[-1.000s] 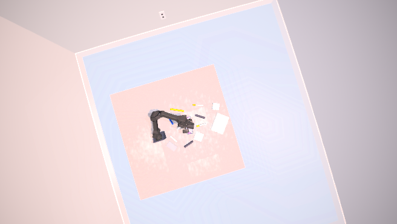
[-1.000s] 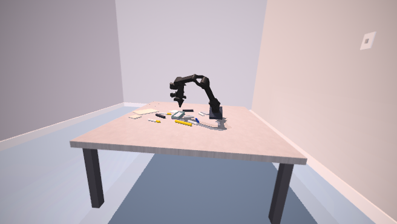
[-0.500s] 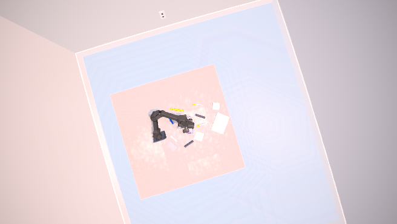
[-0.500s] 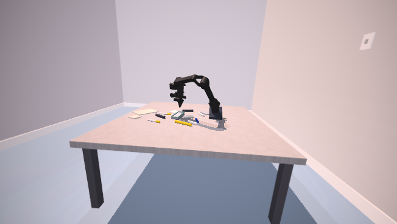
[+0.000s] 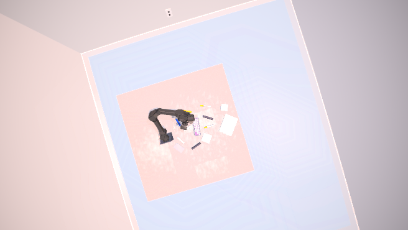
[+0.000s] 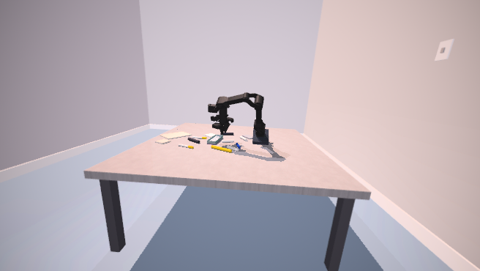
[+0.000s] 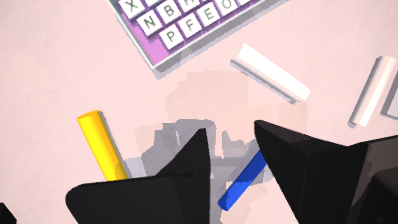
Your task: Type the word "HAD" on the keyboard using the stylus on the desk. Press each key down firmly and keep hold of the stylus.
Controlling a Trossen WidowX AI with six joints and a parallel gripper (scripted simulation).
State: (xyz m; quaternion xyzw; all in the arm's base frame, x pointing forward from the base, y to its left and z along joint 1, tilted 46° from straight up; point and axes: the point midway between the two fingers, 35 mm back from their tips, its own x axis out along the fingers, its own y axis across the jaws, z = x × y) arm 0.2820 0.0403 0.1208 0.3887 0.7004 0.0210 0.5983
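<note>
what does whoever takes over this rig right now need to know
Gripper: open, holding nothing, hovering over the desk.
Blue stylus: lying on the desk below the gap between the fingers, not gripped.
Keyboard: just beyond, apart from the gripper. Yellow cylinder and white bar lie nearby.
Done: arm positioned above the stylus.
Left: descend, grip the stylus, press H, A, D firmly, keep hold.

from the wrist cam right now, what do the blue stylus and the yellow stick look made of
Blue stylus: looks like smooth plastic, uniform saturated colour with a faint lengthwise sheen; it lies on the table under the open gripper.
Yellow stick: matte plastic or wax, flat even colour, no grain. Neither is certain.
</note>
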